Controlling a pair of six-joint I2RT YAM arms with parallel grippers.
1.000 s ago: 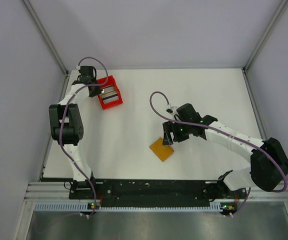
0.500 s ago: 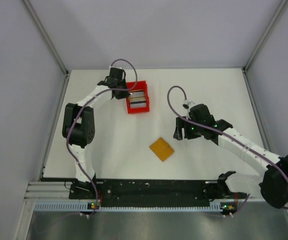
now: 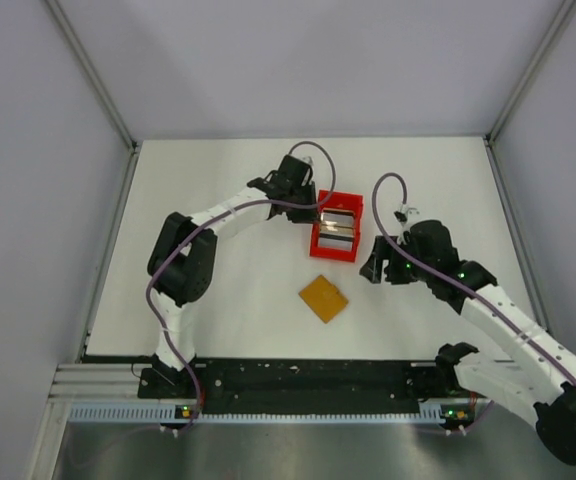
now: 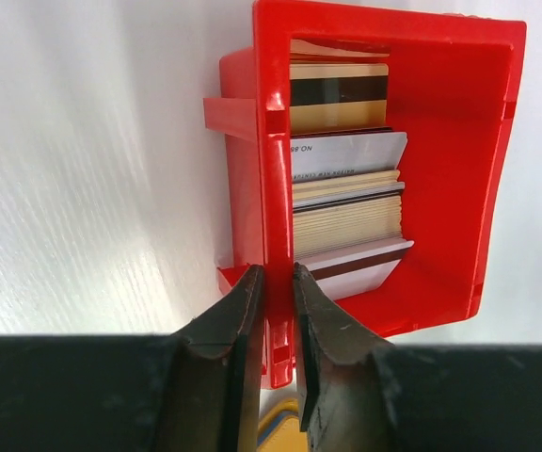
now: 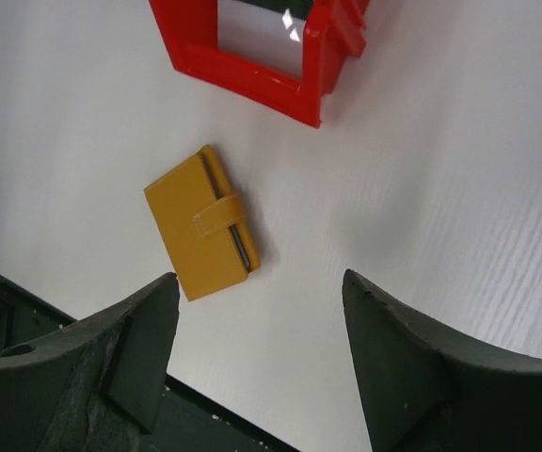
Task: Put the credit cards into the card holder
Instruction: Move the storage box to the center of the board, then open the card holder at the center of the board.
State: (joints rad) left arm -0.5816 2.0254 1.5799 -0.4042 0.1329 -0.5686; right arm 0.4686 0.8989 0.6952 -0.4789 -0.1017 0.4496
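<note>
The left pincer [image 4: 278, 282] is nearly closed, its 2 fingers nipping one side wall of the red tray [image 4: 497, 160], 1 finger outside the wall and 1 inside. The tray stands on the white bench [image 3: 438, 180], around its middle, and holds a stack of cards [image 4: 346, 202] packed together, some showing dark stripes, 1 white with print. The right pincer [image 5: 260, 287] is spread wide and holds nothing; it hangs above the bench, to the right of the tray. The orange wallet [image 5: 191, 231] lies flat and closed on the bench with its strap across it, nearer the arm bases than the tray, apart from it, touched by neither pincer.
</note>
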